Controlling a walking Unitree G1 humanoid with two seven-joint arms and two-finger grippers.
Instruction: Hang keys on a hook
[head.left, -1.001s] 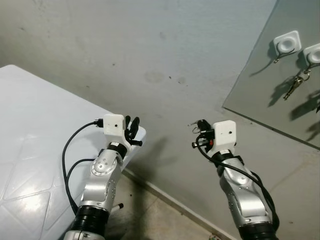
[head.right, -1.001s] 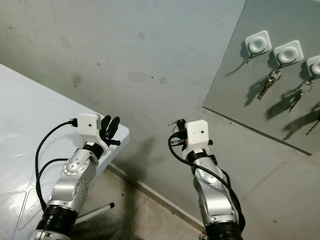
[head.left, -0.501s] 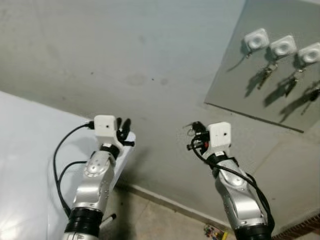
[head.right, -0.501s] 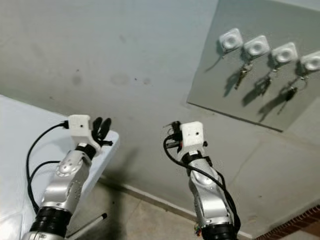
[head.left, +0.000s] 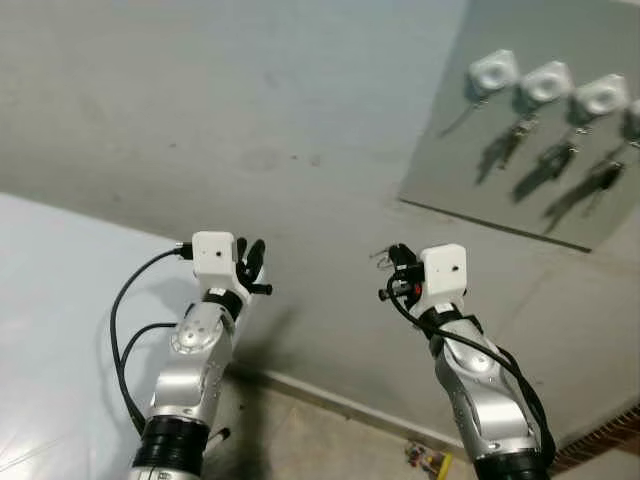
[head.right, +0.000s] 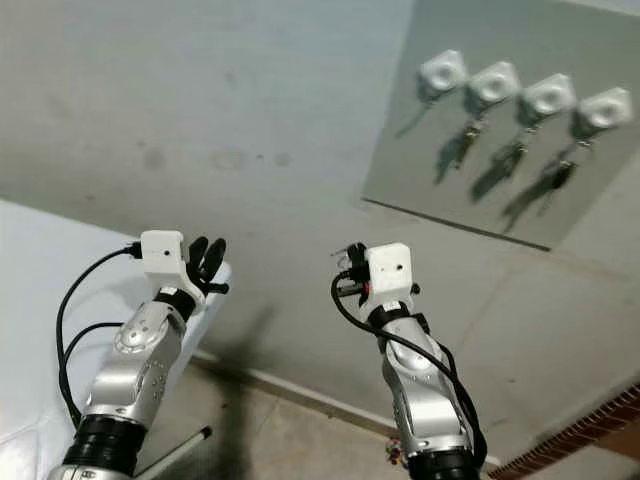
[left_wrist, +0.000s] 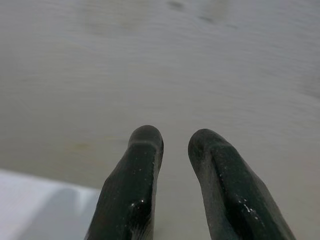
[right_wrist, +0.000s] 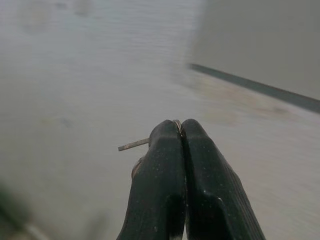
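My right gripper (head.right: 350, 262) is raised in front of the grey wall, shut on a small metal key ring (right_wrist: 134, 145) that sticks out between its closed fingers (right_wrist: 200, 165). Up to the right hangs a grey board (head.right: 440, 195) with a row of white hooks. The leftmost hook (head.right: 443, 70) looks bare, and keys (head.right: 512, 155) dangle from the hooks beside it. The right gripper is well below and to the left of the board. My left gripper (head.left: 252, 252) is held up at the left, slightly open with nothing between its fingers (left_wrist: 140, 165).
A white table (head.left: 60, 330) fills the lower left, its corner just behind the left gripper, with a leg (head.right: 180, 445) below. At the wall's foot is bare floor with a small colourful object (head.left: 428, 458). A brick strip (head.left: 610, 440) runs at the lower right.
The camera has swung right, so the hook board shows more hooks and sits further left in view. Both arms hold about the same pose, the right gripper still shut on the key ring.
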